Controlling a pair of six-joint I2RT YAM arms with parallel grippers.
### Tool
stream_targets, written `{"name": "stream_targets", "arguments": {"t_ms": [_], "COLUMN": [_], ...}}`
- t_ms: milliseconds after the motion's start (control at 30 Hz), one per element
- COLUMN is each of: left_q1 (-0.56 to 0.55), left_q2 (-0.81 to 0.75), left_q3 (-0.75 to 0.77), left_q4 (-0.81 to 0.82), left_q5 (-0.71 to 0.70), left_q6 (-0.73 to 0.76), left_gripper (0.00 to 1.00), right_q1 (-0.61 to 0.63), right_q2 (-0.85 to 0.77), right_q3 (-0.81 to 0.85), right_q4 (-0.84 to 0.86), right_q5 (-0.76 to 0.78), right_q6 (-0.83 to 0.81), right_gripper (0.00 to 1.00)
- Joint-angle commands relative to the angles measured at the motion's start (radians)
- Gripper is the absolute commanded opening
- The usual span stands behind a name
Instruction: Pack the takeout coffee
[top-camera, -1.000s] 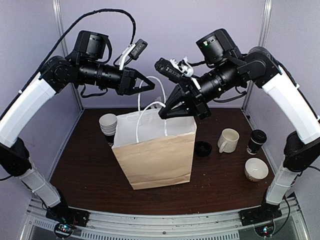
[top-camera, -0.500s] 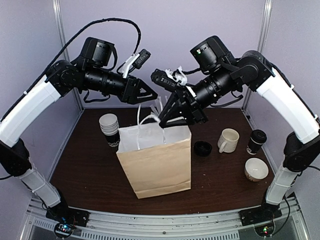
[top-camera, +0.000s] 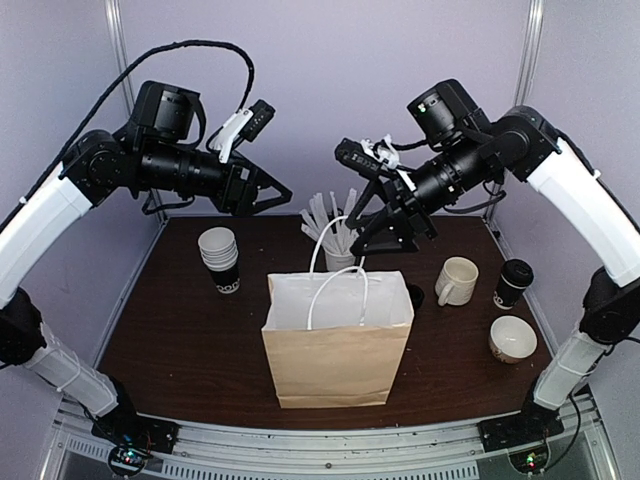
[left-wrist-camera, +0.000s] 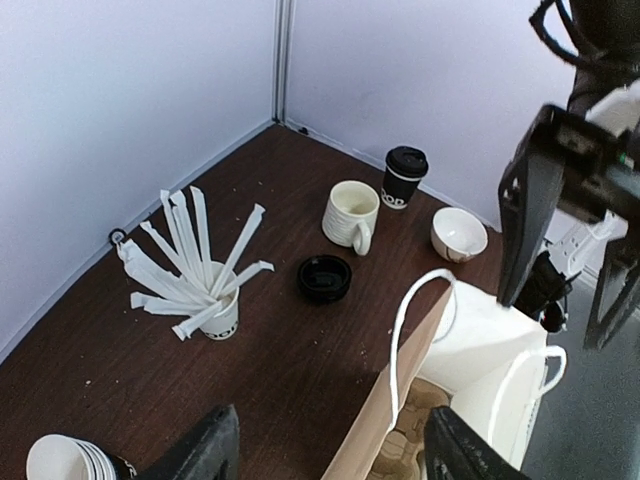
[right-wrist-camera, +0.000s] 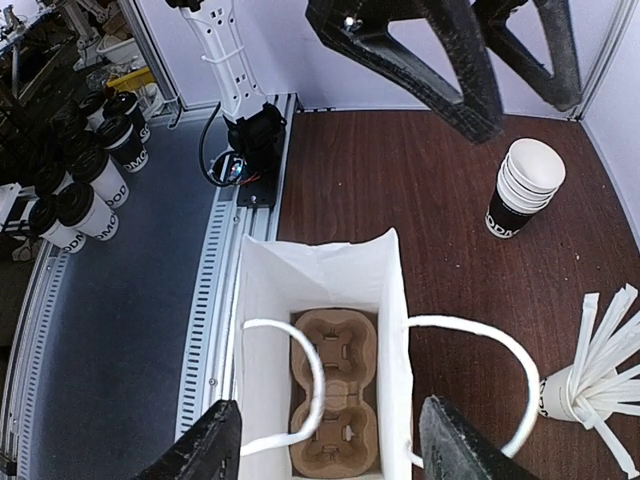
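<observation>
The takeout coffee (top-camera: 515, 282), a black cup with a black lid, stands at the right of the table, also in the left wrist view as the coffee (left-wrist-camera: 403, 176) near the back wall. A brown paper bag (top-camera: 338, 350) with white handles stands upright in the middle. A cardboard cup carrier (right-wrist-camera: 335, 400) lies on the bag's (right-wrist-camera: 300, 275) floor. My left gripper (top-camera: 275, 197) hangs open above and left of the bag. My right gripper (top-camera: 370, 230) hangs open just above the bag's handles. Neither holds anything.
A stack of lidless cups (top-camera: 220, 260) stands left of the bag, a cup of white sticks (top-camera: 335, 235) behind it. To the right are a loose black lid (left-wrist-camera: 324, 278), a cream mug (top-camera: 456, 281) and a bowl (top-camera: 512, 338). More lidded cups (right-wrist-camera: 70, 190) sit off the table.
Both grippers opened and let go of the bag's handles, then drew apart and back. The bag moved right and now stands free on the table.
</observation>
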Motion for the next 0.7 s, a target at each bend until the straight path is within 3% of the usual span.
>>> {"name": "stream_targets", "arguments": {"t_ms": [0,267,433,667], "left_q1": [0.004,-0.003,-0.013,-0.016], "left_q2": [-0.019,0.084,0.167,0.221], "left_q3": [-0.098,-0.120,-0.083,-0.038], "left_q4": [0.042,0.115,0.151,0.168], "left_q5": [0.106,0.214,0.283,0.306], "left_q6": [0.027,0.011,-0.005,-0.017], "left_gripper": [0.64,0.63,0.62,0.42], "right_q1": [-0.018,-0.013,0.000,0.041], "right_q2": [-0.114,-0.190,-0.193,-0.161], "right_q3": [-0.075,-0.306,-0.373,-0.372], "right_q4": [0.017,0.012,0.048,0.078], "right_q5": [-0.002,-0.119,-0.121,-0.145], "right_q6": [-0.019,-0.071,-0.047,-0.032], "right_gripper": [0.64,0.74,0.74,0.63]}}
